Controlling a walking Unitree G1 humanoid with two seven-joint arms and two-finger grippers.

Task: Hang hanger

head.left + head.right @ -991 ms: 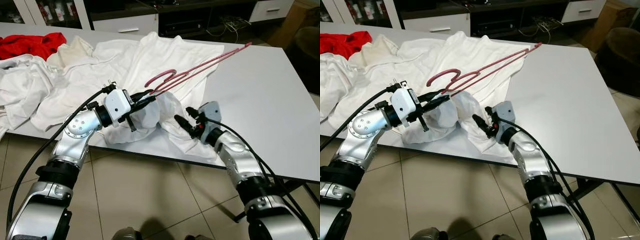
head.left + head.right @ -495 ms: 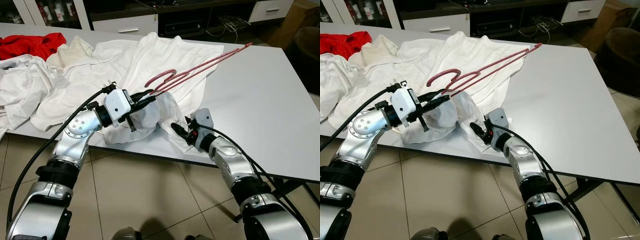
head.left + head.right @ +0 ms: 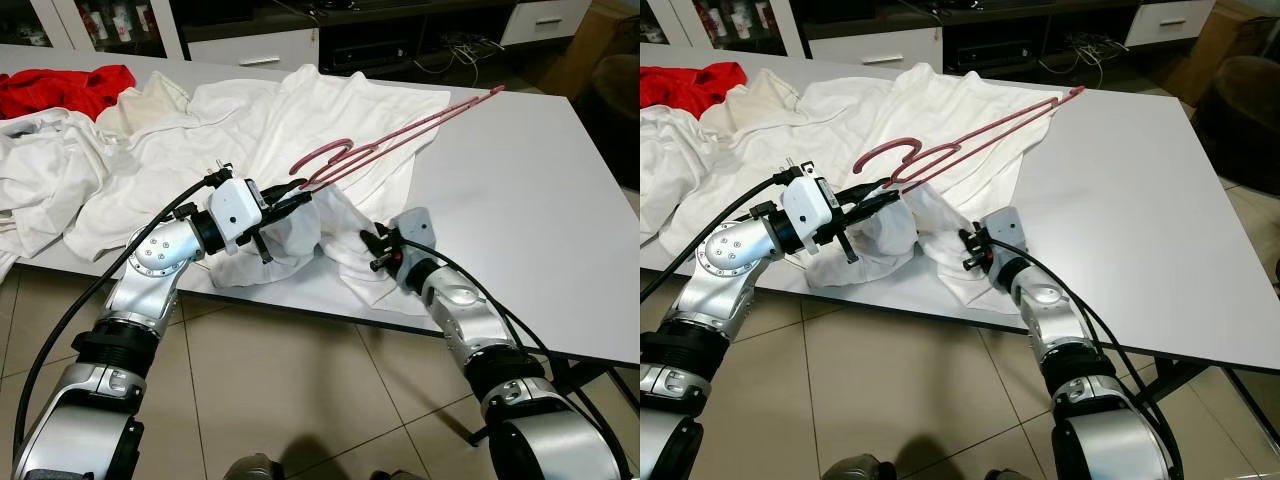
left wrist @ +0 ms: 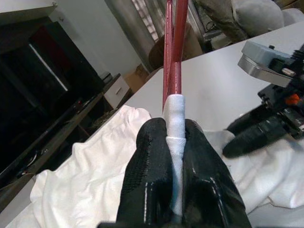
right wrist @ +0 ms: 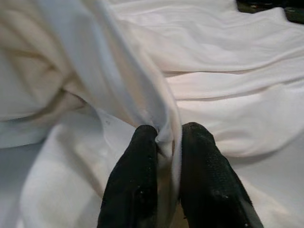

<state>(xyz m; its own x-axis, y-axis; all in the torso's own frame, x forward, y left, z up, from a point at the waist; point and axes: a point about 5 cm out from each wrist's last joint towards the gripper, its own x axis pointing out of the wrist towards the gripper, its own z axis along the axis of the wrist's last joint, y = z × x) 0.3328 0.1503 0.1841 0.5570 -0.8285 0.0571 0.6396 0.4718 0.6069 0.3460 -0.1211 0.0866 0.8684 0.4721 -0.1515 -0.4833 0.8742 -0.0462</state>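
while left hand clamps hanger, right hand apparently pinches shirt.

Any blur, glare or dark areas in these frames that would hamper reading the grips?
Both eye views are sharp and evenly lit; the left gripper holding the pink plastic hanger reads clearly. The left wrist view has a dark background, but the fingers are crisp. The right wrist view is soft: the white cotton shirt looks hazy around the right gripper.

White table, red garment at its far left corner — dark cabinets behind, tiled floor
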